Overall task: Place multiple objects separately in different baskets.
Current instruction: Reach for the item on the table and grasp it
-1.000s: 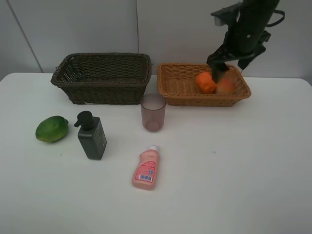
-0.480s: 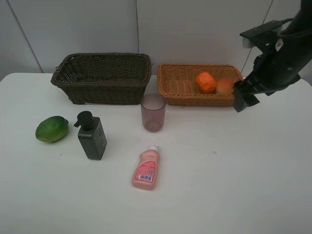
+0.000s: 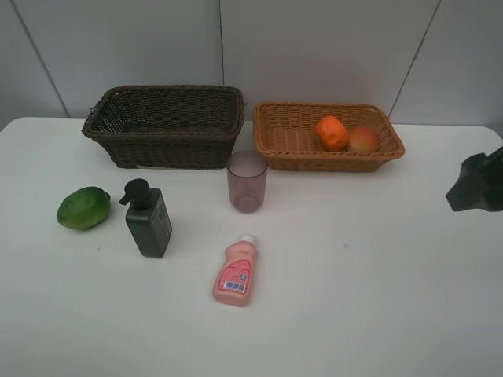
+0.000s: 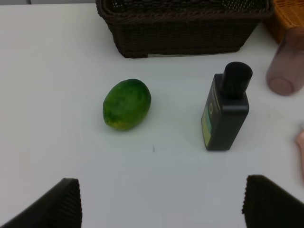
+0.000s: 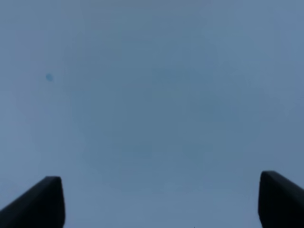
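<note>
The orange and peach lie in the tan basket, just right of the dark basket, which seems empty. Green fruit, pump bottle, cup and pink bottle sit unsorted in front of it. Left gripper and right gripper gape, holding nothing.

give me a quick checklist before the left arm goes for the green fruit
1. Left gripper open and empty: ok.
2. Green fruit lies apart from the pump bottle: ok.
3. Right gripper open, empty, away from both baskets: ok.
4. Orange and peach inside the tan basket: ok.
5. Bare room in the tan basket beside them: ok.
6. Dark basket floor in view: cannot tell.
</note>
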Tool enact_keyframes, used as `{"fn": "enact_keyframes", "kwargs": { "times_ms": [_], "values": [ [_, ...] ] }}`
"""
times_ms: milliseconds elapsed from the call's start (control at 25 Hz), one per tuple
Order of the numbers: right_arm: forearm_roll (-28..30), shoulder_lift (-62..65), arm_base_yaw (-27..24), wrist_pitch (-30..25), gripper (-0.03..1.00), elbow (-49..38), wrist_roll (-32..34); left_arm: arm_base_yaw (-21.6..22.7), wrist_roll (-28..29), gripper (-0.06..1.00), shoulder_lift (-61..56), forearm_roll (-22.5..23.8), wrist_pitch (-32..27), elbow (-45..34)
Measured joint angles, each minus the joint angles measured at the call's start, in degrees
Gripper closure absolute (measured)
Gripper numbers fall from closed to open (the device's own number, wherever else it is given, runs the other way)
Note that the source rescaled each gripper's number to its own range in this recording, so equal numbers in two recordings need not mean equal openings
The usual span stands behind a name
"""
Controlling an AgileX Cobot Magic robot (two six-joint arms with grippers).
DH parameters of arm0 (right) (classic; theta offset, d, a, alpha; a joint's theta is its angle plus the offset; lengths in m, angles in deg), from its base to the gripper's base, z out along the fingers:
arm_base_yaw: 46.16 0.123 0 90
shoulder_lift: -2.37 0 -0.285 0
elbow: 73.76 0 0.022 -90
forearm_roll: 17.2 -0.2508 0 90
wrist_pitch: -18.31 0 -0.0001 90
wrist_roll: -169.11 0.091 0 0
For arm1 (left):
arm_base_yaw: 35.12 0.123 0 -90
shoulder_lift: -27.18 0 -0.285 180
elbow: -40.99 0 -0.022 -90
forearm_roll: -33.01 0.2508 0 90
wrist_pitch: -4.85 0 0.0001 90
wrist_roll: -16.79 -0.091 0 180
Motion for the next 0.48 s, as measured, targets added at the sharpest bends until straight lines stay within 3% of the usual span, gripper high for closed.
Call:
{"fn": "enact_keyframes", "kwargs": {
  "times_ms": [480],
  "values": [
    [-3.9,25.6,-2.3,-10.5,0.3,-2.5,0.0,0.0,0.0,0.05,0.0,0.0,0.0,0.0]
  ]
}}
